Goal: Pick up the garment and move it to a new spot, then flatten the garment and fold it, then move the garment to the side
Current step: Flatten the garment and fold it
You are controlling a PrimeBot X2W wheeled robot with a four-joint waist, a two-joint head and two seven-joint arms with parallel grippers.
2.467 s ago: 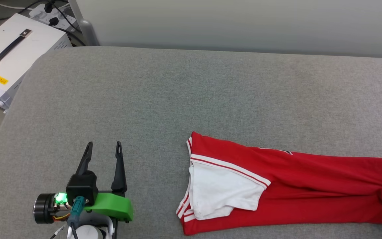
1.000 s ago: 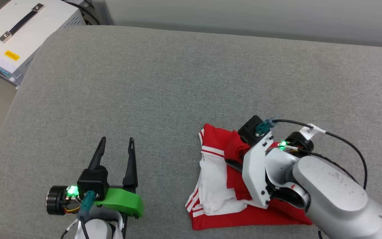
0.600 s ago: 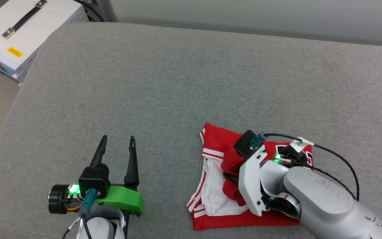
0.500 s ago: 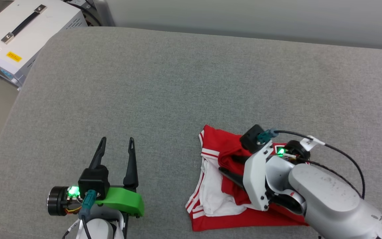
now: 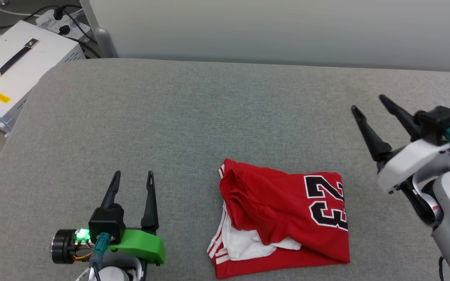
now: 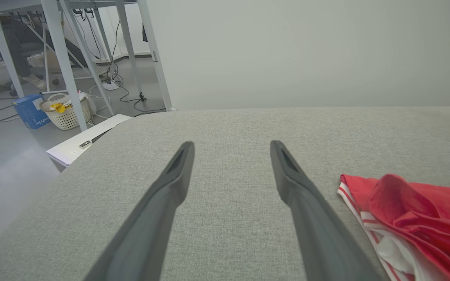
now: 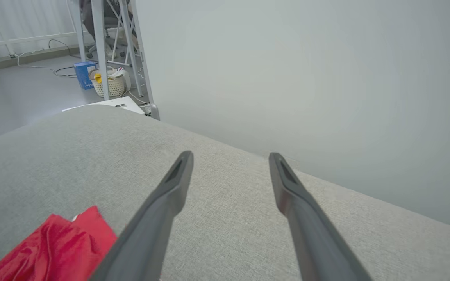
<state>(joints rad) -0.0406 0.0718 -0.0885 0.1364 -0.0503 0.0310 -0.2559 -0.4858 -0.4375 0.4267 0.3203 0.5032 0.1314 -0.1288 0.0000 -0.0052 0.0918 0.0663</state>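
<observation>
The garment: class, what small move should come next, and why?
Probably lower the right gripper to the right edge of the garment and grasp it. It lies folded on the grey surface, with the left gripper and the right both open and apart from it, so only carrying it aside seems left.

One garment (image 5: pixel 283 210); two end effectors, left (image 5: pixel 133 173), right (image 5: pixel 367 102); one white case (image 5: pixel 33 62).

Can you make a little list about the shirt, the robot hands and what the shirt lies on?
shirt: red, white sleeve, folded, number 23 on top
lies on: grey cushion
left gripper: open, empty, left of the shirt
right gripper: open, empty, right of the shirt
nearby: white box with black handle, off the cushion's far left corner
</observation>
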